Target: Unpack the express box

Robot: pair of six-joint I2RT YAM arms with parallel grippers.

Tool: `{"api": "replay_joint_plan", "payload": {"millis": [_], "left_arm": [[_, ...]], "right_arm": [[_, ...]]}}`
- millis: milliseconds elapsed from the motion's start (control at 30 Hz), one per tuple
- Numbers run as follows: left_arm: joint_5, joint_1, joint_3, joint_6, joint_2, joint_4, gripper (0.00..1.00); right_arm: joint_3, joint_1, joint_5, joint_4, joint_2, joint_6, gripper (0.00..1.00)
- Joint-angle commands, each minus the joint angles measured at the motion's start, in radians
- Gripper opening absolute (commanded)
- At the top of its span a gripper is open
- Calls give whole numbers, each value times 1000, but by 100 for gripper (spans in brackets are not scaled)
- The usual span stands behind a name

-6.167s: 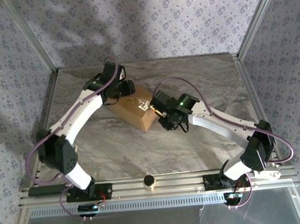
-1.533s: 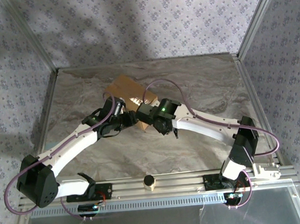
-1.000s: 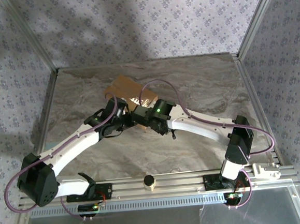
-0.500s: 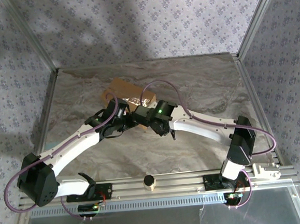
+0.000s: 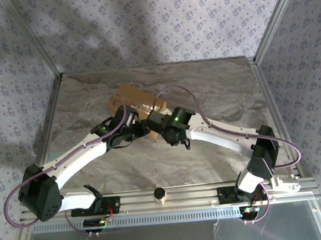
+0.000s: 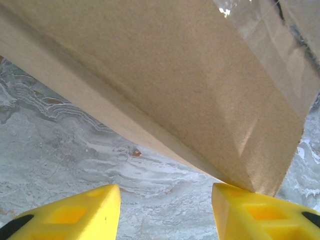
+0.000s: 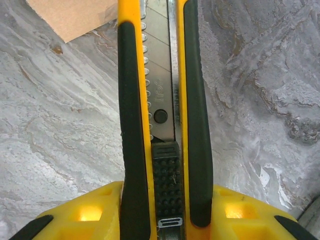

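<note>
The express box (image 5: 135, 101) now sits farther back on the marble table (image 5: 213, 88) than six seconds ago. It is plain tan cardboard, matte and fibrous, with glossy clear tape (image 6: 277, 47) across one end. The left gripper (image 6: 165, 212) gapes just before its lower edge. The right gripper (image 7: 160, 210) clamps a yellow-and-black utility knife (image 7: 160, 100).

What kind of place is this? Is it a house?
Likely a robot test booth, not a house: two robot arms bolted to a metal rail, a marble-look table, flowery panel walls close around.
</note>
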Motion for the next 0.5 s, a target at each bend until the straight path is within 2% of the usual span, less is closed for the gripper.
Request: {"api": "replay_joint_plan", "payload": {"millis": [0,467], "left_arm": [[-33,-5,43,9,13,7,52],[-73,-5,74,32,3,-55,51]], "right_arm": [[4,43,-177,54,-15,-118,0],[3,75,-134,33,-7,-129,0]]}}
